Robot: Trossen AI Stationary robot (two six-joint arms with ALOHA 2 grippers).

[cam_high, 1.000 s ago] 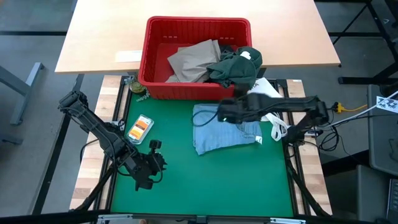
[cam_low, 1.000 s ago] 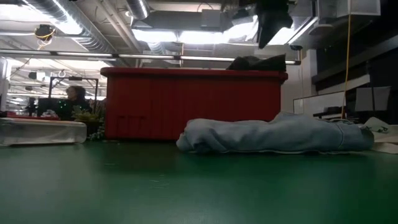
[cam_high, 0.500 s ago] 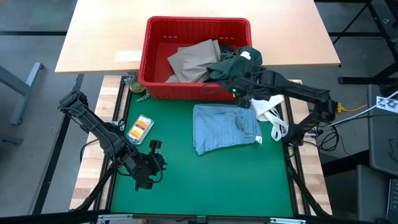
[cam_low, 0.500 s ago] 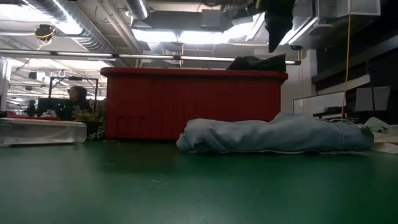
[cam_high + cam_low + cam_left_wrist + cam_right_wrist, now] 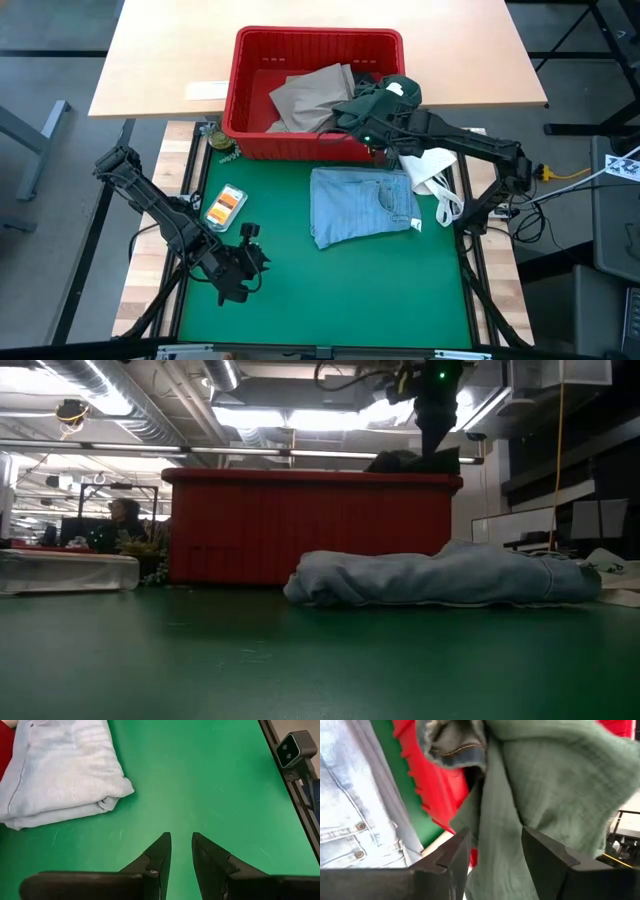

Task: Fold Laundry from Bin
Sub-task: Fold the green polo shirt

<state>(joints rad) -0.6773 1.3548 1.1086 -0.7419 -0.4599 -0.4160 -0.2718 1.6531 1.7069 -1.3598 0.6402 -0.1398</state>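
Note:
The red bin [image 5: 320,32] stands at the table's far edge and holds a tan garment [image 5: 312,95] and dark denim [image 5: 452,740]. A dark green garment [image 5: 388,100] is draped over the bin's near right rim. Light blue jeans [image 5: 362,205] lie folded flat on the green mat in front of the bin. My right gripper [image 5: 492,837] is open and hovers at the green garment [image 5: 560,780], with cloth showing in the gap between its fingers. My left gripper [image 5: 181,837] waits over the mat's near left part, slightly open, with nothing between its fingers. My right gripper comes slanting down from the table's near right at the green garment's fold [image 5: 495,810] that hangs over the bin's rim. I cannot tell whether its fingers touch the cloth.
A white packet [image 5: 430,168] lies right of the jeans at the mat's right edge. An orange and white pack [image 5: 225,205] lies on the mat's left part, with small greenery [image 5: 222,145] by the bin's near left corner. Bare mat lies in the middle and near part.
My right gripper has swung from above the jeans toward the table's far edge, to the green garment at the bin's near right corner, and its wrist has turned on the way. The jeans lie still.

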